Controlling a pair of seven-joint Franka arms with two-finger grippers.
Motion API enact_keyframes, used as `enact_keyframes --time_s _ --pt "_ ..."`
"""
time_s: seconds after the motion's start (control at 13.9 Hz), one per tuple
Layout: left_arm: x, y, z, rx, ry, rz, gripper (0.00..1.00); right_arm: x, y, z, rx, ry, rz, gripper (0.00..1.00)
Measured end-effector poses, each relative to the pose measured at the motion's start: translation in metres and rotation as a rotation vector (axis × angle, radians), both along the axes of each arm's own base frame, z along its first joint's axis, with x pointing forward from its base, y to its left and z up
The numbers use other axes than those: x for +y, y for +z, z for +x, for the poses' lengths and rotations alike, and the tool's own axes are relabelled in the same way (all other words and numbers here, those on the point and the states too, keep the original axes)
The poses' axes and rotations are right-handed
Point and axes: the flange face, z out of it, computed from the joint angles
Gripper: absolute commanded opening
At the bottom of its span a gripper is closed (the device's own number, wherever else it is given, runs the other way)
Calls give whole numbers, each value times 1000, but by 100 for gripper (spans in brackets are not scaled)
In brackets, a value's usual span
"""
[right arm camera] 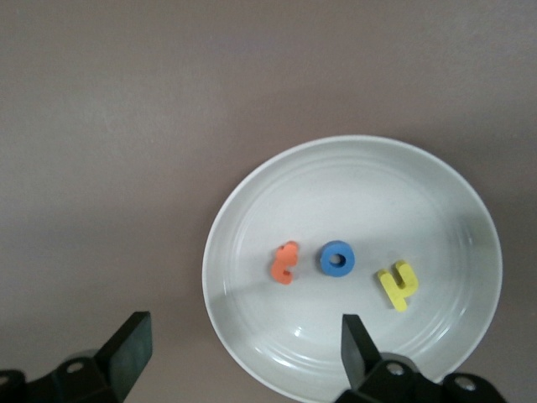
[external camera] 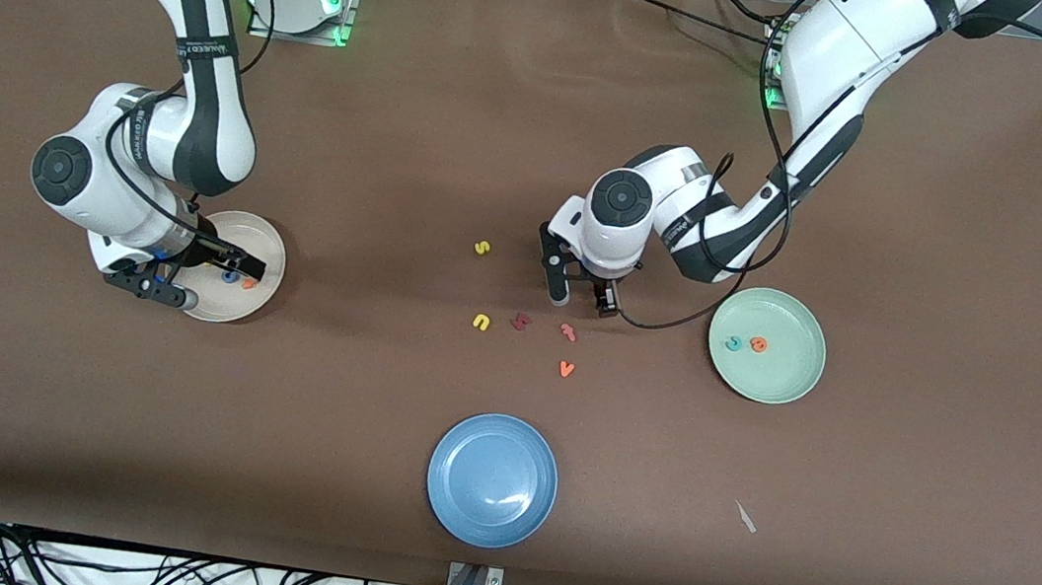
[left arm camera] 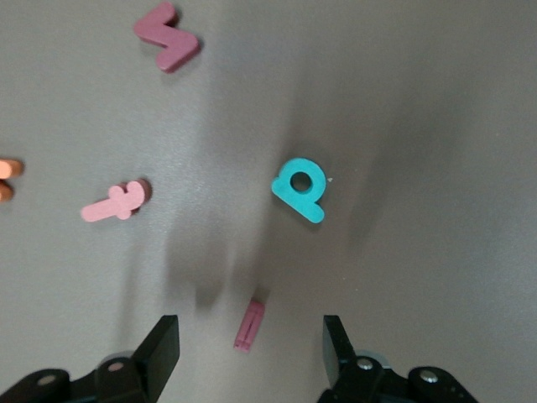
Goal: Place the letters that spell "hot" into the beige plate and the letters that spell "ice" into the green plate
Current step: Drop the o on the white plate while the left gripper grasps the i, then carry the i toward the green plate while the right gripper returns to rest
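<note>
The beige plate (external camera: 276, 251) (right arm camera: 277, 180) holds the orange t (right arm camera: 284, 263), the blue o (right arm camera: 336, 259) and the yellow h (right arm camera: 398, 285). My right gripper (external camera: 195, 274) (right arm camera: 243, 353) hangs open over that plate's rim, holding nothing. The green plate (external camera: 768, 383) holds the teal c (external camera: 733, 342) and the orange e (external camera: 758, 344). My left gripper (external camera: 583, 297) (left arm camera: 250, 344) is low over the table, open, with the dark red i (left arm camera: 249, 325) lying on the cloth between its fingers, untouched.
A teal d (left arm camera: 299, 189), a pink t-like letter (left arm camera: 116, 202) (external camera: 568, 331) and a dark red letter (left arm camera: 166, 37) (external camera: 520, 321) lie close by. Yellow s (external camera: 482, 248), yellow u (external camera: 481, 321) and orange v (external camera: 566, 369) lie mid-table. The blue plate (external camera: 492, 479) sits nearest the front camera.
</note>
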Motion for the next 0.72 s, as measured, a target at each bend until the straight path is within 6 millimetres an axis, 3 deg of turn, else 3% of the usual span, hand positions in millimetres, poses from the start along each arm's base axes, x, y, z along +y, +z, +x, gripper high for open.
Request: enact_keyframes --time_s 0.14,0.43,0.72 --pt "2 -5 -2 -21 -37 21 66 -5 4 3 9 -9 6 100" --pt "3 -14 -5 -16 -78 30 35 -5 20 11 75 -39 29 100" --pt "3 -19 -6 -7 -108 27 32 -4 48 27 110 -63 48 100"
